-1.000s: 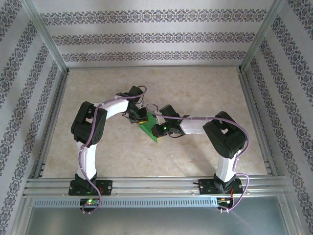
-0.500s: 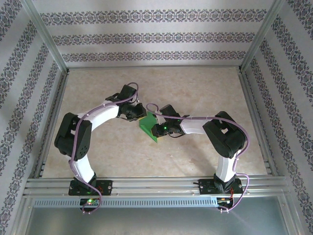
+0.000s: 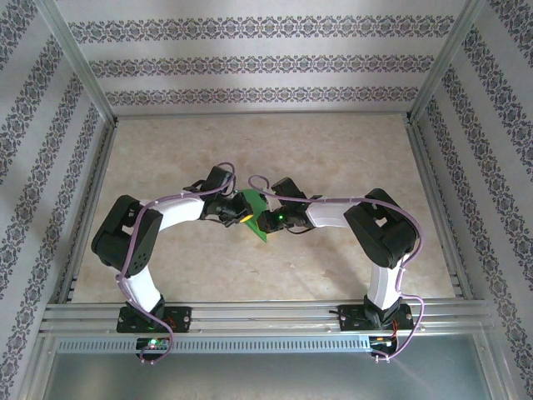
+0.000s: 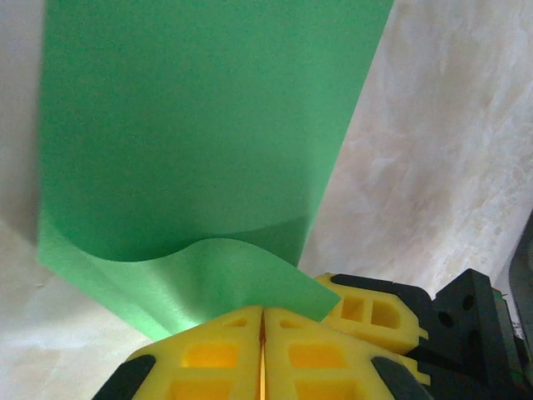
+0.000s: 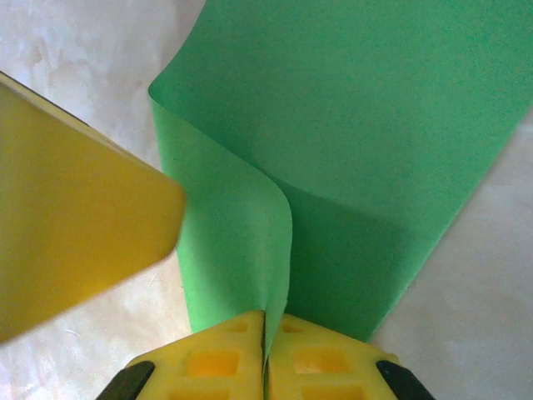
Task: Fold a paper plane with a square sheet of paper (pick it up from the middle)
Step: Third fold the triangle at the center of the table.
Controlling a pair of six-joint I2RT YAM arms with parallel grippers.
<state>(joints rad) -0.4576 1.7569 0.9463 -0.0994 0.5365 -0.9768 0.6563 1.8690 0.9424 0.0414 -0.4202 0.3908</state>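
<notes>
Patterned wallpaper [image 3: 266, 62] closed off three sides of a pale marbled counter [image 3: 350, 158], and both arms reached in to meet near its middle. On the left, the left arm [image 3: 137, 242] curved inward. The left end effector [image 4: 262, 321] had its yellow fingers pressed together, and the curled near edge of the square sheet of paper [image 4: 200, 125] ran down behind their tips, not nipped there. The bright green sheet lay mostly on the counter between the two end effectors, its near edge raised and bent over on itself in a soft roll rather than a sharp crease. Just to its right, the right end effector [image 5: 266, 321] was clamped on the doubled paper, both layers running into the seam between its fingers, with the right arm [image 3: 379, 233] stretched back behind it. The main risk looked to be the thin sheet itself. With only the right grip on the edge, any hard pull could tear it, and a shallow nip there could let the edge slip free. An unaligned roll pressed flat would set a crooked crease. The fingers, just beside each other, could also knock together.
</notes>
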